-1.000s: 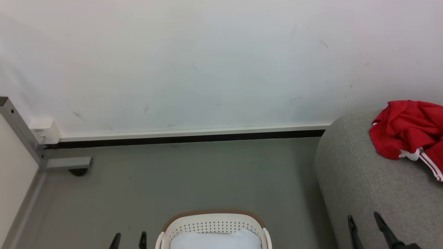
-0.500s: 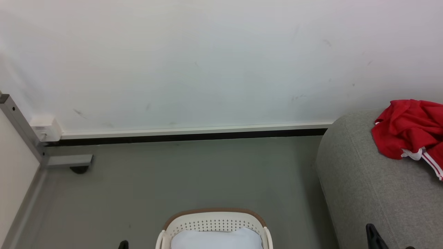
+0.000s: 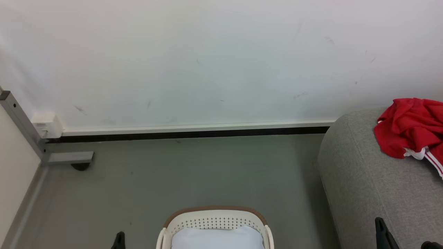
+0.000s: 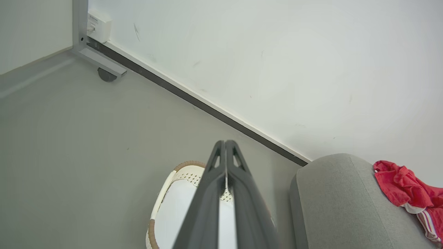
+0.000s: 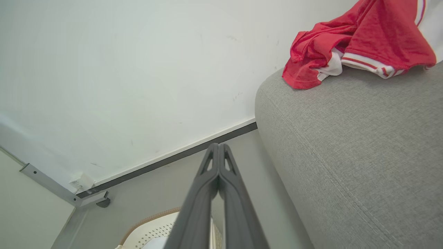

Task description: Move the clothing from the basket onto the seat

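You are looking at a grey floor (image 3: 193, 173) running up to a scuffed white wall (image 3: 207, 62) with a dark skirting strip (image 3: 193, 133) along its foot. At the bottom centre the basket (image 3: 214, 211) is sitting on the floor, holding a white piece (image 3: 218, 239). At the right edge the seat (image 3: 363, 183) is carrying a crumpled red garment (image 3: 408, 128). A grey metal post (image 3: 20, 124) is standing at the left edge. Your left tool (image 4: 225, 143) and right tool (image 5: 218, 146) are both pressing their fingers fully together, gripping nothing.
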Controlling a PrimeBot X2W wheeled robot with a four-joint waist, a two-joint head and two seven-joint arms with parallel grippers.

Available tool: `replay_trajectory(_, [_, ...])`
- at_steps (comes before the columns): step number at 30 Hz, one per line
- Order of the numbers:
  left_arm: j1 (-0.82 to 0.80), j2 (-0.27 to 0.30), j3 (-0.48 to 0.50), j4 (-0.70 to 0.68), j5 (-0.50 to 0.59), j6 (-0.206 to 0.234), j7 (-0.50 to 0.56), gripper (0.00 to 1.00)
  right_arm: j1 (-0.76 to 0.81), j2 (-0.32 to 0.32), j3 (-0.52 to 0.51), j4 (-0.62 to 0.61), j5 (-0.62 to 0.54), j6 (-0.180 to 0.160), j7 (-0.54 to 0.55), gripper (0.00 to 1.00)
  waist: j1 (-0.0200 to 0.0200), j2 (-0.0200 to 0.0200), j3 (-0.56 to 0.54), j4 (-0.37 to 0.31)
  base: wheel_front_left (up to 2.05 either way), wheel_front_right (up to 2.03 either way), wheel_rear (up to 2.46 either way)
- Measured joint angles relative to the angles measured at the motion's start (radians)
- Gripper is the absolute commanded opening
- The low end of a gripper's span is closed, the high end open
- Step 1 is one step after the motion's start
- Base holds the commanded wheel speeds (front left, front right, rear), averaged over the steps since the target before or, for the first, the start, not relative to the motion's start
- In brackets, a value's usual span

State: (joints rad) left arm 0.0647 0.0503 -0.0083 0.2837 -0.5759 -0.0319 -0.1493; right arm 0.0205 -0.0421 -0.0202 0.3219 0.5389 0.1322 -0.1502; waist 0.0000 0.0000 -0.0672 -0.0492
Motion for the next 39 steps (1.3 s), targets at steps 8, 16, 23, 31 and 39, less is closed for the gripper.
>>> replay_trajectory(8, [-0.02,0.0,0.013,-0.003,-0.122,-0.012,0.029,0.0,-0.02,0.0,-0.013,-0.009,0.126,0.0,0.031,0.0,0.0,0.0,0.006,0.004,0.0,0.0,0.0])
replay_trajectory(16, [-0.038,0.0,0.028,-0.007,-0.231,-0.021,0.061,0.0,-0.028,0.0,-0.021,-0.017,0.24,0.0,0.061,0.0,0.0,0.0,0.011,0.008,0.0,0.0,0.0])
replay_trajectory(23, [-0.051,-0.001,0.037,-0.01,-0.325,-0.03,0.081,0.0,-0.04,0.0,-0.029,-0.026,0.338,0.0,0.082,0.0,0.0,0.0,0.016,0.011,0.0,0.0,0.0])
replay_trajectory(31, [-0.067,-0.001,0.049,-0.014,-0.418,-0.038,0.106,0.0,-0.052,-0.001,-0.039,-0.031,0.435,0.0,0.108,0.0,0.0,0.0,0.021,0.015,0.0,0.0,0.0])
replay_trajectory(39, [-0.082,-0.001,0.061,-0.018,-0.51,-0.047,0.131,0.0,-0.061,-0.001,-0.047,-0.036,0.529,0.0,0.132,0.0,0.0,0.0,0.027,0.019,0.0,0.0,0.0])
